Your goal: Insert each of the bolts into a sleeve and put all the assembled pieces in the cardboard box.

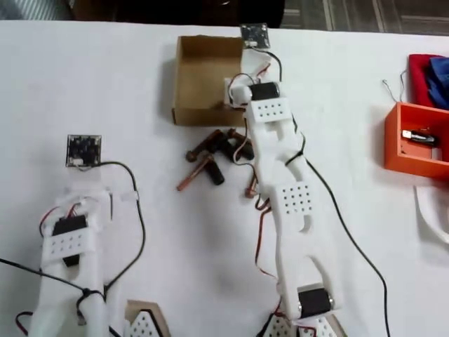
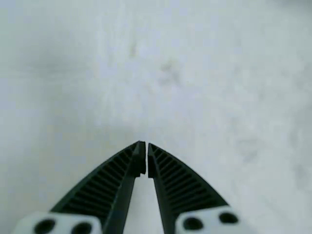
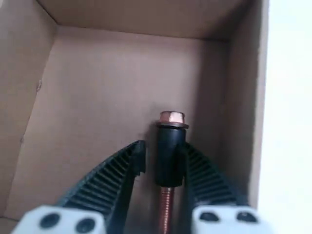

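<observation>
- Hanging inside the cardboard box [image 3: 97, 92], right claw [image 3: 164, 147] sits slightly open around a bolt [image 3: 171, 118] in its sleeve [image 3: 169, 161];
- left claw [image 2: 143, 146] pinched closed, gripping nothing, above the surface [image 2: 204, 73]

A sleeved copper bolt [image 3: 171, 117] is inside the cardboard box [image 3: 97, 87]; loose bolts [image 1: 193, 175] and black sleeves [image 1: 215, 173] cluster beside it
</observation>
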Tool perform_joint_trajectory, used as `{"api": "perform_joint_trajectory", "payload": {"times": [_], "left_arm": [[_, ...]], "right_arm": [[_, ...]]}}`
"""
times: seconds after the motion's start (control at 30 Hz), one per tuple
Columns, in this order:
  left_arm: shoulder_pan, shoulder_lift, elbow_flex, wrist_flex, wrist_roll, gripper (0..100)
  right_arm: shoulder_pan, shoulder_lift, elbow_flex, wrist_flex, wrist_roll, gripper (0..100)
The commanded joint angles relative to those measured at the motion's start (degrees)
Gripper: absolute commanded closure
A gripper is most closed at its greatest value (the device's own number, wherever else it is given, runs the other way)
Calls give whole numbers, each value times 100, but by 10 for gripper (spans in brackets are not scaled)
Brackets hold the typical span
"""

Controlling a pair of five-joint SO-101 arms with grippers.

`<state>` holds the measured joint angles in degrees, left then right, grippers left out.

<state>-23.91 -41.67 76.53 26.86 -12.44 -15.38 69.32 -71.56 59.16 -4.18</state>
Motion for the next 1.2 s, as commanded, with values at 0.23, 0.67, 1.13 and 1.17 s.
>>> {"api": "perform_joint_trajectory", "payload": {"times": [0.23, 0.67, 1.13, 1.17], "left_arm": [[62, -9, -22, -97, -44, 961], [62, -9, -22, -105, -44, 961], [62, -18, -22, -105, -44, 961], [62, -18, -22, -105, -44, 961]], "right_arm": [[-22, -136, -1345, 505, 44, 899], [514, -892, -2409, 2976, 53, 958], [57, -3503, -62, 4233, 774, 892], [22, -3846, 519, 4233, 774, 892]]}}
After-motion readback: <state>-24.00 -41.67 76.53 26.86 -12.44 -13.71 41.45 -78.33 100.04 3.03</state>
